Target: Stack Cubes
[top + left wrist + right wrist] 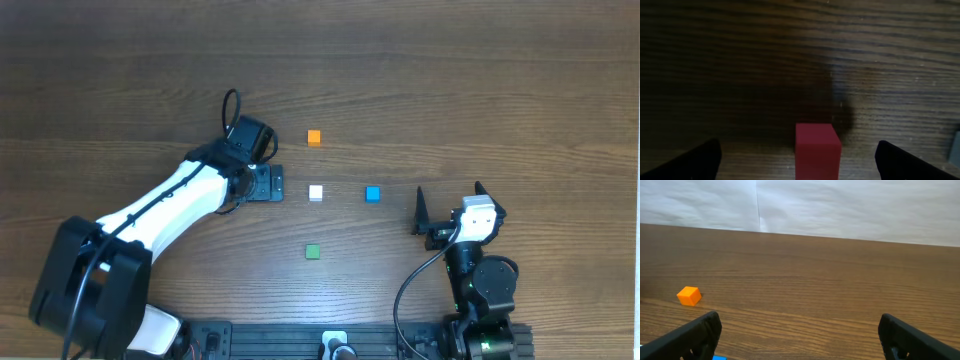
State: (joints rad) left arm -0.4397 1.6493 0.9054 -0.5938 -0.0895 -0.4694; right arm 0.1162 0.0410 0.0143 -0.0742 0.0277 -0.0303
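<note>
My left claw (797,145) was spread wide, and the red cube (817,150) sat on the surface (740,60) directly between its fingers, a touch off centre and clear of both. My right claw (449,202), also spread, stood well apart. I counted five, one of each: red cube, white cube (316,192) just beyond my left claw, orange cube (314,137), blue cube (373,193), green cube (312,253).

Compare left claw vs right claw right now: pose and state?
Left claw straddles a red cube without touching it; right claw has nothing in its gap. Left claw is out beside the white cube, pointing down at the table; right claw sits near its base, facing level across the table. Both are open.
</note>
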